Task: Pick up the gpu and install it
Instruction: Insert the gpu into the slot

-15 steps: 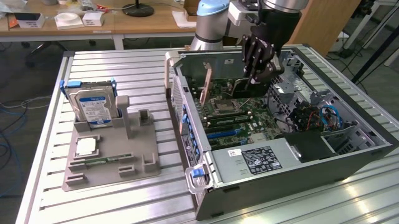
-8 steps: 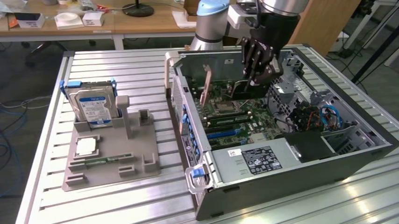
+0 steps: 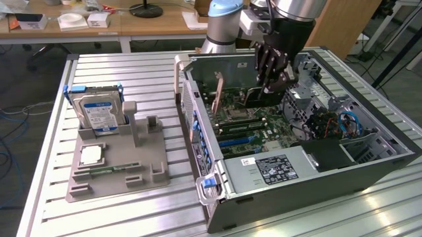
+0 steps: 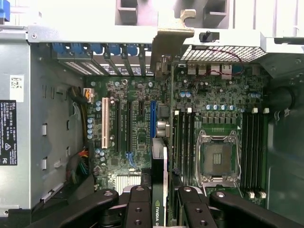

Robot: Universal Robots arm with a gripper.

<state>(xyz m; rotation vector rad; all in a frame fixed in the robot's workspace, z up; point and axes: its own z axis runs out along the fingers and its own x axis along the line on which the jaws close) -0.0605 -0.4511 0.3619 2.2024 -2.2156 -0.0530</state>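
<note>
The gripper (image 3: 274,86) is positioned inside the open computer case (image 3: 369,173), in the upper centre of the exterior view, above the motherboard (image 3: 264,126). Its fingers (image 4: 137,209) are closed on the gpu (image 4: 160,190), which stands on edge between them. In the wrist view the card runs from the claw at bottom centre up to its silver bracket (image 4: 168,42) at the case's rear wall.

Black gpu (image 4: 160,190), black hand (image 4: 160,202), blue-labelled hard drive (image 3: 99,112)
</note>
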